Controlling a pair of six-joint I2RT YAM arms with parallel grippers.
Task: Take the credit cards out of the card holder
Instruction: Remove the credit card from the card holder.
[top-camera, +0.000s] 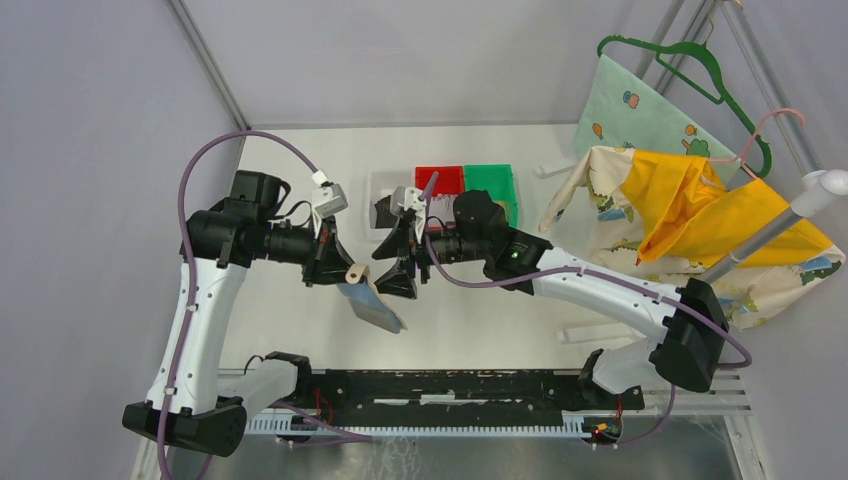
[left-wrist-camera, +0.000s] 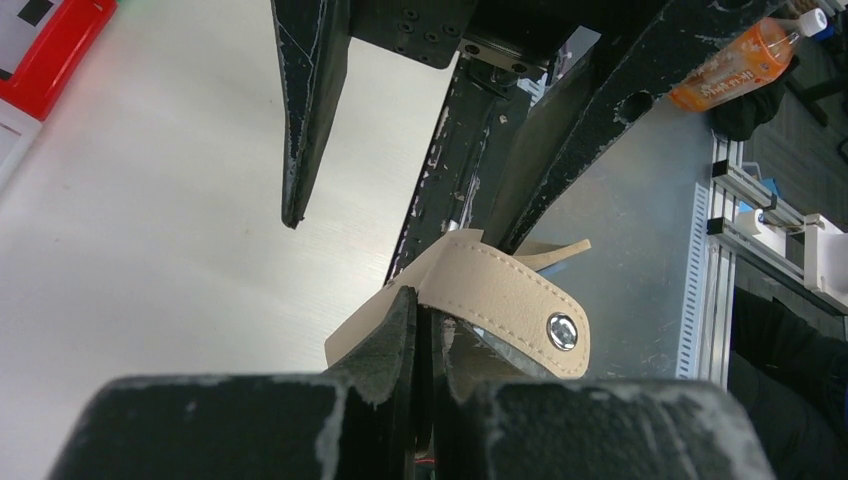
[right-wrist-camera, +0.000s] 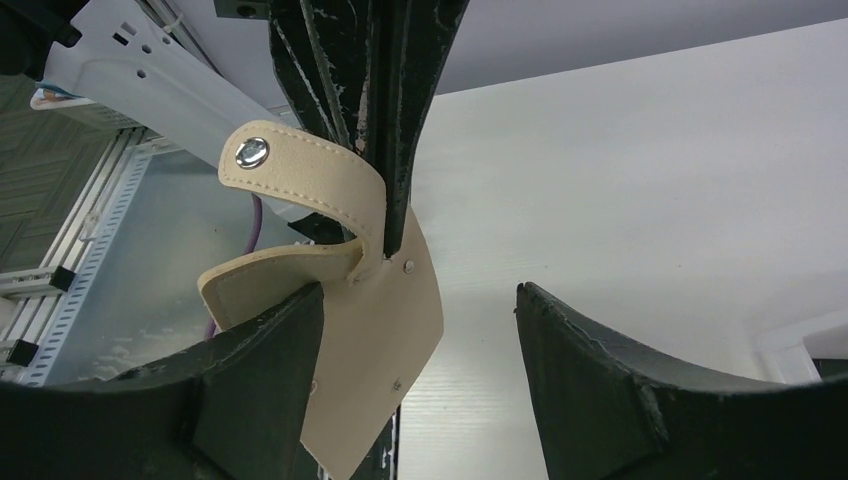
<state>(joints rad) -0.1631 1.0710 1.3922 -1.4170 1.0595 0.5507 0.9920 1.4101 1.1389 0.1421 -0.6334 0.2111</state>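
Worktop (top-camera: 480, 325): pale; the 3 o'clock side is covered by draped cloths (top-camera: 690, 215).

Red bin (top-camera: 438, 180) and green bin (top-camera: 490, 185), at 12 o'clock of centre: the near edges of both are hidden behind the right arm.

Left end effector (top-camera: 340, 275): fingers pressed together, clamped on the holder (top-camera: 372, 305) at its beige flap.

Right end effector (right-wrist-camera: 420, 295): jaws apart, straddling the holder. One finger sits at the flap, and contact cannot be confirmed. The other finger stands apart.

Holder: near centre, clear of the worktop, between the two end effectors. In the top view its long axis runs 11 to 5 o'clock, with the grey sleeve strip (top-camera: 378, 312) trailing toward 5. What the sleeves contain cannot be made out. The wrist views cut off the holder's lower end.

Tab (right-wrist-camera: 300, 170): curls over, with its metal snap (right-wrist-camera: 251, 153) at the free end.
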